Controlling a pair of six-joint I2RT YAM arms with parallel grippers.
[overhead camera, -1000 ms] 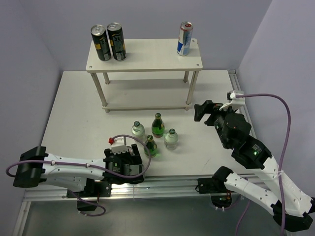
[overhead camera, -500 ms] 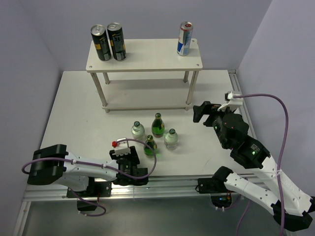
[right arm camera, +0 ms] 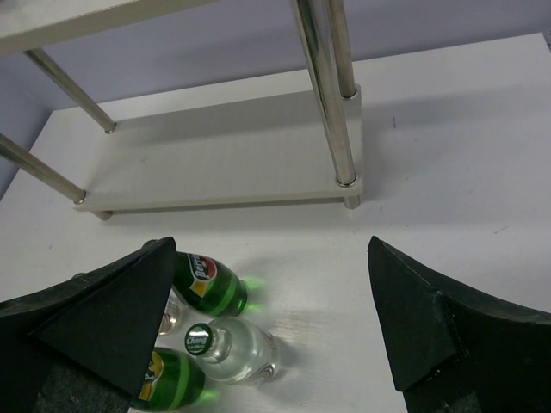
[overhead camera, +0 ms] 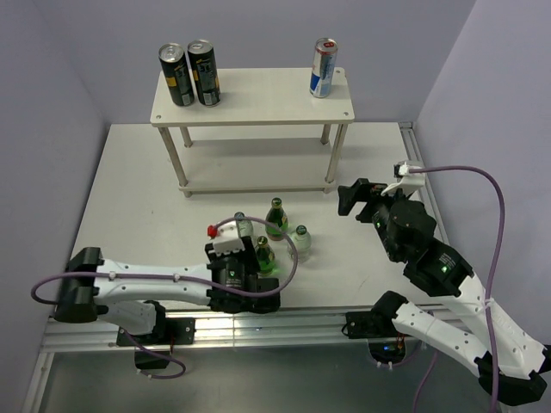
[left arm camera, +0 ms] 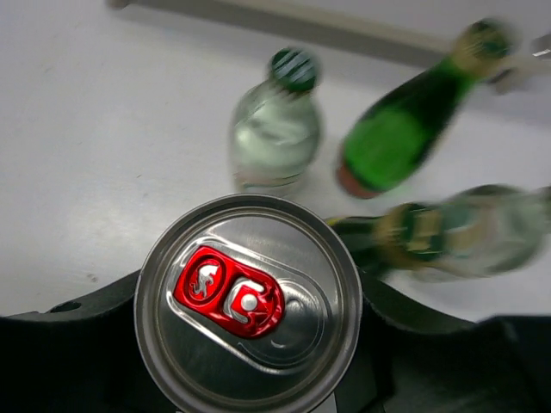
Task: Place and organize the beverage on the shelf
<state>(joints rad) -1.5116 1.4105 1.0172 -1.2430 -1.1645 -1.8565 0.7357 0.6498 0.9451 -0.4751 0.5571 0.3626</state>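
Note:
In the left wrist view, a silver can with a red pull tab fills the space between my left gripper's black fingers, which are shut on its body. From above, the left gripper is raised above the near part of the table, touching close on a cluster of small bottles: two green and two clear. The shelf stands at the back. My right gripper hovers open to the right of the shelf's front leg, with nothing between its fingers.
Two black cans stand on the shelf's top left and a blue-silver can on its top right. The lower board is bare. The bottles stand just left of the right gripper's left finger.
The left gripper has shut on the can and the left arm has swung right, up against the bottle cluster. The right arm has barely moved.

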